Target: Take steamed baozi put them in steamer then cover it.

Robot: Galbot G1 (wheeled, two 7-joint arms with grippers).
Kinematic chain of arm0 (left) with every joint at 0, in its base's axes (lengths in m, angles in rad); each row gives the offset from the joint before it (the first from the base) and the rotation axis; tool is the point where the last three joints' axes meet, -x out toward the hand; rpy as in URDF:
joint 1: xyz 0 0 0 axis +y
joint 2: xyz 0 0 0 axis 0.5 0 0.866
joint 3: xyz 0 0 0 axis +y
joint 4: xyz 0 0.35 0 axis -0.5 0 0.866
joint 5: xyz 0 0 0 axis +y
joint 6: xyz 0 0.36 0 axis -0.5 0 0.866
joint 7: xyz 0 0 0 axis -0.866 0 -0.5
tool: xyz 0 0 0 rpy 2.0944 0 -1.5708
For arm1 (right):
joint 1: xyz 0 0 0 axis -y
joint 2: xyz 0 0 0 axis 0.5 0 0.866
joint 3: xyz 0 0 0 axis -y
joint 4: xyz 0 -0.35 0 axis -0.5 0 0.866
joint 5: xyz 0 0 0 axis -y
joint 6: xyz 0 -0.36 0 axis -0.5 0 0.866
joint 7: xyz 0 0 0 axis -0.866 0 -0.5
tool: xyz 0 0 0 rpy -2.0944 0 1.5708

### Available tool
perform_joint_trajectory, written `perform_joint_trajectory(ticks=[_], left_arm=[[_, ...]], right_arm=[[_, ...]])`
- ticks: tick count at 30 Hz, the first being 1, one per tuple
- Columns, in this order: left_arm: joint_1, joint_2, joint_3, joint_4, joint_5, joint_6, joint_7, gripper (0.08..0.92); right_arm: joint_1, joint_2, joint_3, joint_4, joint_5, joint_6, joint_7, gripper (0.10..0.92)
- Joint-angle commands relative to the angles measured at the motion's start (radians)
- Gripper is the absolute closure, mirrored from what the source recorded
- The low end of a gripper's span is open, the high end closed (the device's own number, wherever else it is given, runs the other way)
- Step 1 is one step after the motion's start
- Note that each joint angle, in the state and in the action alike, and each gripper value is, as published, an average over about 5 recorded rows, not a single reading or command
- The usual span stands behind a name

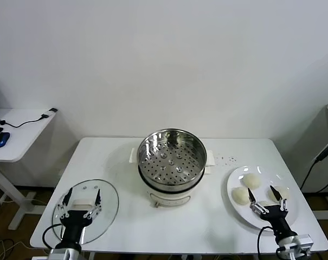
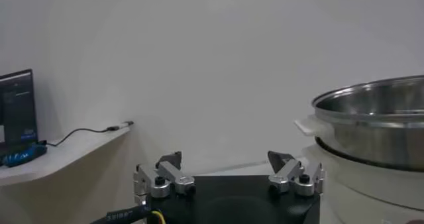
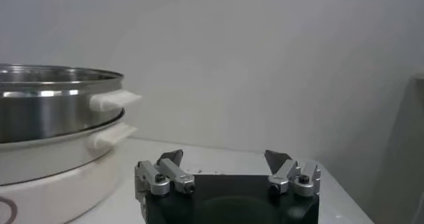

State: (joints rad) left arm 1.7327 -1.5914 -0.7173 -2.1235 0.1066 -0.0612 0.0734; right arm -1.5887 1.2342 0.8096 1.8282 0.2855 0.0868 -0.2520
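White counter (image 1: 120, 157): steamer (image 1: 172, 154) centre; left end effector (image 1: 83, 196) spread wide over cover (image 1: 105, 201), right end effector (image 1: 265, 193) wide over baozi (image 1: 252, 180) plate (image 1: 233, 184).

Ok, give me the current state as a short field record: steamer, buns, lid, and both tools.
steamer: steamer at table centre, basket holds no buns, uncovered
baozi: steamed baozi on the white plate to the robot's right, none moved yet; three show plainly, a fourth is partly hidden by the right tool
cover: cover flat on the table to the robot's left
left tool: left tool open, over the cover, holding nothing
right tool: right tool open, over the plate, holding nothing
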Motion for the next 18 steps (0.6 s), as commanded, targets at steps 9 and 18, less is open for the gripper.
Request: perform_joint_trajectory(ticks=[9,18], left_arm=[[0.019,0.008,0.004,0.004,0.009,-0.011,-0.022,0.177],[0.021,0.009,0.002,0.015,0.010,-0.019,-0.024,0.177]], right_arm=[[0.220,-0.612,-0.063,-0.174,-0.231,-0.268,-0.504,0.203],[0.927,-0.870,-0.809,-0.446,-0.407,-0.235,-0.712,0.203]])
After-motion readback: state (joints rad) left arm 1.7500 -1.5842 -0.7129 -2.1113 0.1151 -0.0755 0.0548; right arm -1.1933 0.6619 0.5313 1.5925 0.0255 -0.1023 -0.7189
